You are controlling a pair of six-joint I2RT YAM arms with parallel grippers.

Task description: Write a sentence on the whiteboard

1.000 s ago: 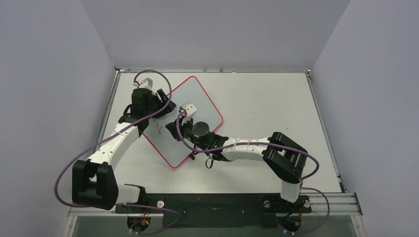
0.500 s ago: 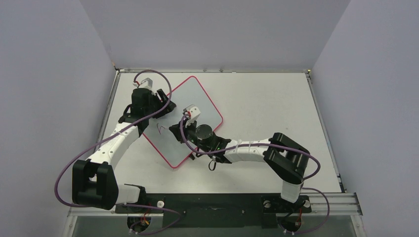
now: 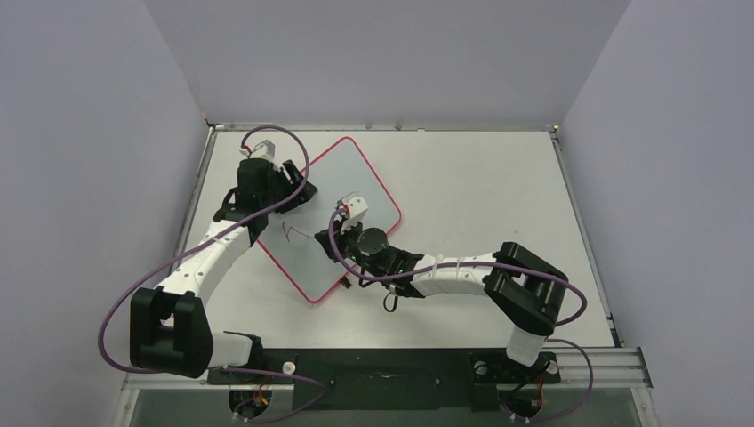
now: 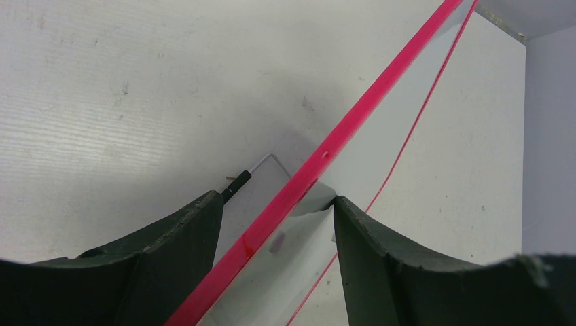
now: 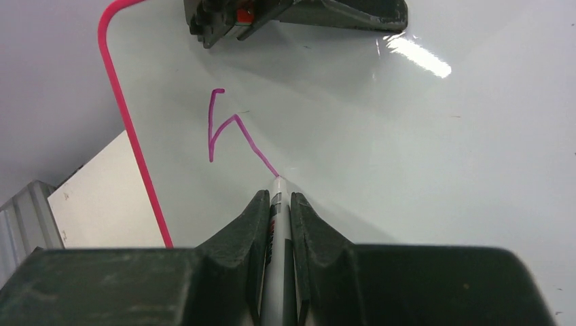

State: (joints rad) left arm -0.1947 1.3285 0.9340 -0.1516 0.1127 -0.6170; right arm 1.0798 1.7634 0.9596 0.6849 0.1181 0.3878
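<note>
There is one whiteboard [image 3: 351,173] on one table [image 3: 480,178], one marker [image 5: 278,231], and one purple stroke [image 5: 236,117]. Two arms are counted, with one left gripper [image 4: 276,198] and one right gripper [image 5: 278,195].

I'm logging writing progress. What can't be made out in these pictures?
The sentence: top view, too small to read.
Most of the marker: right wrist view, hidden between fingers of the right hand.
Whether the left hand clamps the whiteboard: left wrist view, its fingers cover the contact.

The whiteboard [image 4: 435,170] is slanting up between the left gripper's [image 4: 275,204] dark fingers [image 4: 170,251], its red frame [image 4: 353,122] crossing diagonally, a black clip [image 4: 236,183] poking out over the white tabletop [image 4: 136,88].
</note>
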